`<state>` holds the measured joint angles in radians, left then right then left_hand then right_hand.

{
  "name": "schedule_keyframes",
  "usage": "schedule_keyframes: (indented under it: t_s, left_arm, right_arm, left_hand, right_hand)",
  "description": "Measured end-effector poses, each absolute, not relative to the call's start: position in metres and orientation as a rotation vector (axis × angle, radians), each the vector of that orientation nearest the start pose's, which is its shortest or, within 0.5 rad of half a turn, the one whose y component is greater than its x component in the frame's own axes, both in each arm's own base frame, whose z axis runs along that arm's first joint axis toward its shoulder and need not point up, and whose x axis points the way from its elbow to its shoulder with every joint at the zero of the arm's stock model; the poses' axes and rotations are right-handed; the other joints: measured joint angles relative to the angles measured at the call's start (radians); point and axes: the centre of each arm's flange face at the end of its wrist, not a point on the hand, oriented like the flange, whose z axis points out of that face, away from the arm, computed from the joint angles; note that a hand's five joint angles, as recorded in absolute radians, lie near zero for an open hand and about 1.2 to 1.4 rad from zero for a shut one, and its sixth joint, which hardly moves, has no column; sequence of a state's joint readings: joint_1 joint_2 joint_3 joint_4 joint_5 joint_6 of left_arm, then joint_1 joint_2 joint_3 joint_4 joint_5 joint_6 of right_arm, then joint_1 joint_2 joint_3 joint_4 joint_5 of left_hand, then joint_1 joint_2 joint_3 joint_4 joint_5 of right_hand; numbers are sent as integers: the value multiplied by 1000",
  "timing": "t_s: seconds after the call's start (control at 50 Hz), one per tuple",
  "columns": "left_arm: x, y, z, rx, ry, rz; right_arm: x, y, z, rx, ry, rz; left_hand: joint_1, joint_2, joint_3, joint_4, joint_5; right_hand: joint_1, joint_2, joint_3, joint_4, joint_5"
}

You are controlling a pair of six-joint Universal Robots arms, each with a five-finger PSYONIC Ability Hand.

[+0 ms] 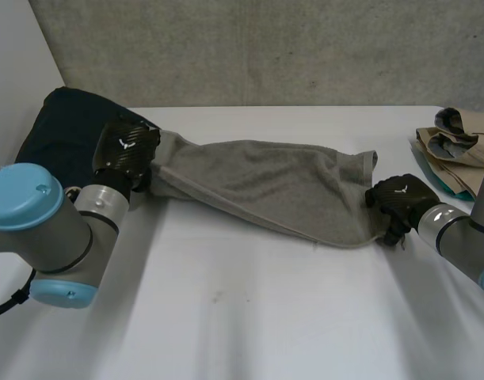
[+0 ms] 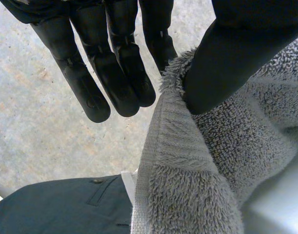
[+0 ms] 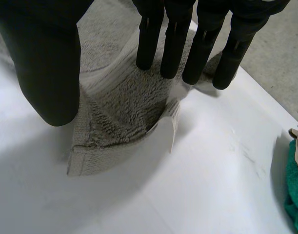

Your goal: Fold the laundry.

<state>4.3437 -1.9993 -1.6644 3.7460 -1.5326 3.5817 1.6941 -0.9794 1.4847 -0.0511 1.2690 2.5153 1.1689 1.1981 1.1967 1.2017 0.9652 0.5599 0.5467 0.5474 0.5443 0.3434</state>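
Note:
A grey towel (image 1: 265, 182) lies stretched across the white table (image 1: 249, 317) between my two hands. My left hand (image 1: 124, 150) is at the towel's left end. In the left wrist view its thumb (image 2: 227, 63) pinches the towel's hemmed edge (image 2: 158, 146) against the straight fingers (image 2: 114, 73). My right hand (image 1: 396, 199) is at the towel's right end. In the right wrist view its fingers (image 3: 173, 44) are straight over the towel's corner (image 3: 119, 112), which lies slack on the table with its label showing. The thumb (image 3: 46, 68) stands well apart from them, holding nothing.
A dark navy garment (image 1: 59, 134) lies at the back left, behind my left hand, and also beneath the towel's edge (image 2: 66, 209). A pile of beige clothes (image 1: 459, 146) with a teal cloth (image 3: 295, 195) sits at the right edge. A grey wall runs behind the table.

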Motion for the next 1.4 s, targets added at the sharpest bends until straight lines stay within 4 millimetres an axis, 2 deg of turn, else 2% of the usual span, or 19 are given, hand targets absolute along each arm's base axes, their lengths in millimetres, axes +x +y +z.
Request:
schedule_keyframes:
  t_s: [0.3, 0.38, 0.48, 0.5, 0.54, 0.58, 0.6, 0.62, 0.7, 0.78, 0.94, 0.96, 1.0, 1.04, 1.08, 1.14, 1.22, 1.34, 1.4]
  left_arm:
    - [-262, -327, 179, 870, 1985, -2219]
    - [-262, -328, 176, 875, 2004, -2202]
    - [-261, -325, 171, 887, 2038, -2170]
    - [-261, -323, 169, 893, 2050, -2157]
    - [-260, -321, 166, 901, 2063, -2142]
    - [-259, -316, 161, 918, 2087, -2112]
    - [-259, -315, 161, 921, 2092, -2106]
    - [-258, -313, 158, 927, 2105, -2088]
    - [-251, -311, 152, 926, 2137, -2039]
    - [-239, -314, 146, 905, 2166, -1989]
    - [-221, -322, 139, 875, 2182, -1919]
    - [-220, -321, 138, 877, 2186, -1910]
    - [-219, -320, 136, 880, 2193, -1898]
    - [-218, -315, 135, 890, 2207, -1879]
    - [-218, -311, 137, 898, 2213, -1870]
    - [-218, -303, 153, 902, 2201, -1881]
    - [-216, -289, 192, 893, 2150, -1938]
    - [-216, -251, 269, 891, 2030, -2077]
    - [-215, -233, 293, 894, 1994, -2119]
  right_arm:
    - [200, -327, 133, -1376, 2353, -1686]
    - [202, -330, 127, -1424, 2324, -1719]
    - [201, -342, 124, -1418, 2295, -1816]
    - [199, -345, 126, -1399, 2290, -1851]
    - [197, -348, 130, -1373, 2287, -1883]
    - [194, -351, 142, -1314, 2276, -1944]
    - [194, -351, 144, -1303, 2275, -1952]
    - [192, -351, 155, -1256, 2262, -1990]
    - [189, -349, 179, -1135, 2235, -2051]
    - [188, -345, 190, -1061, 2223, -2065]
    - [179, -344, 187, -1055, 2279, -2047]
    - [177, -345, 186, -1053, 2293, -2045]
    - [174, -346, 185, -1051, 2311, -2045]
    - [171, -346, 183, -1047, 2335, -2042]
    - [169, -345, 183, -1048, 2351, -2039]
    - [167, -341, 191, -1073, 2359, -2053]
    - [166, -327, 219, -1161, 2347, -2092]
    - [165, -289, 279, -1333, 2328, -2133]
    - [165, -270, 302, -1379, 2317, -2144]
  left_hand:
    - [0, 0, 0, 0, 27]
    - [0, 0, 0, 0, 27]
    - [-49, -63, -63, -65, -13]
    - [-172, -180, -177, -182, -119]
    - [-256, -255, -250, -257, -194]
    - [-461, -456, -449, -460, -396]
    - [-461, -456, -449, -460, -396]
    - [-588, -601, -588, -601, -540]
    - [-635, -656, -650, -667, -608]
    - [-635, -656, -650, -667, -608]
    - [-443, -483, -483, -484, -439]
    - [-342, -392, -392, -395, -357]
    - [-298, -343, -351, -354, -318]
    - [-32, -86, -87, -87, -54]
    - [-10, -32, -35, -33, -11]
    - [-10, -3, -6, -4, -7]
    - [-10, -3, -5, -4, -7]
    - [-10, -3, -5, -4, -7]
    - [-10, -3, -5, -4, -7]
  right_hand:
    - [14, 9, 10, 10, 47]
    - [542, 558, 545, 546, 573]
    - [579, 633, 639, 651, 635]
    - [579, 633, 639, 651, 635]
    - [579, 633, 639, 652, 635]
    - [579, 633, 639, 652, 635]
    - [579, 633, 639, 652, 635]
    - [579, 633, 639, 652, 635]
    - [579, 633, 639, 653, 635]
    - [579, 633, 639, 653, 635]
    - [579, 633, 640, 655, 635]
    - [579, 633, 640, 655, 635]
    - [579, 633, 640, 655, 635]
    - [579, 633, 640, 655, 635]
    - [579, 633, 640, 655, 636]
    - [579, 633, 640, 655, 648]
    - [579, 633, 640, 655, 653]
    - [579, 633, 644, 655, 660]
    - [579, 633, 644, 655, 660]
